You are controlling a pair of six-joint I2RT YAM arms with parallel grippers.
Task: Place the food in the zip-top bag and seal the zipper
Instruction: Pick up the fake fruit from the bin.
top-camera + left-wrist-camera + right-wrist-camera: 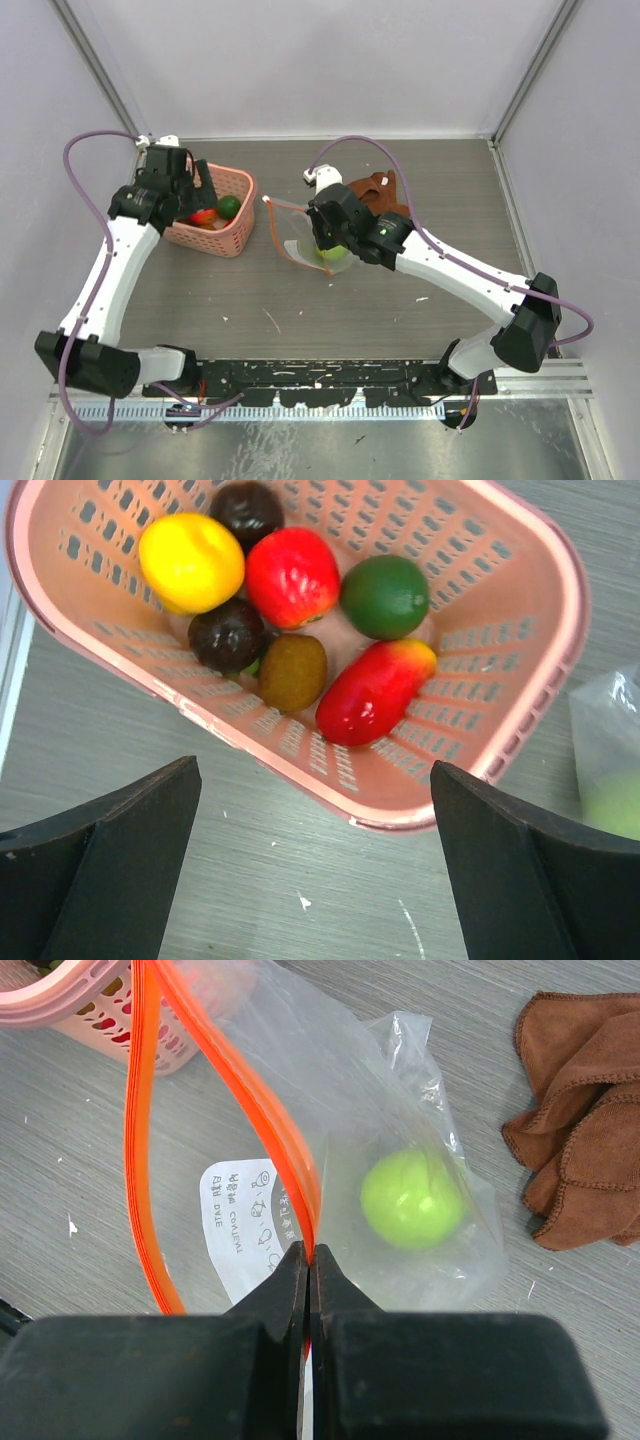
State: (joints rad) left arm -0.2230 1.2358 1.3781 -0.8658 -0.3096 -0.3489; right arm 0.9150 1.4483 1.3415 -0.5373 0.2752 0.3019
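The clear zip-top bag (400, 1130) is held up by my right gripper with its mouth held open. A light green ball-shaped fruit (413, 1200) is inside it. My right gripper (311, 1252) is shut on the upper strip of the orange-red zipper (255, 1100); the lower strip (135, 1160) hangs apart from it. In the top view the bag (305, 250) is under the right gripper (328, 238). My left gripper (315, 860) is open and empty, above the pink basket (470, 760). The basket holds several fruits, among them a red-yellow mango (372, 691) and a green lime (385, 596).
A crumpled brown cloth (378, 195) lies behind the right arm; it also shows in the right wrist view (585, 1110). The pink basket (235, 235) stands at the back left, a short way left of the bag. White walls enclose the table.
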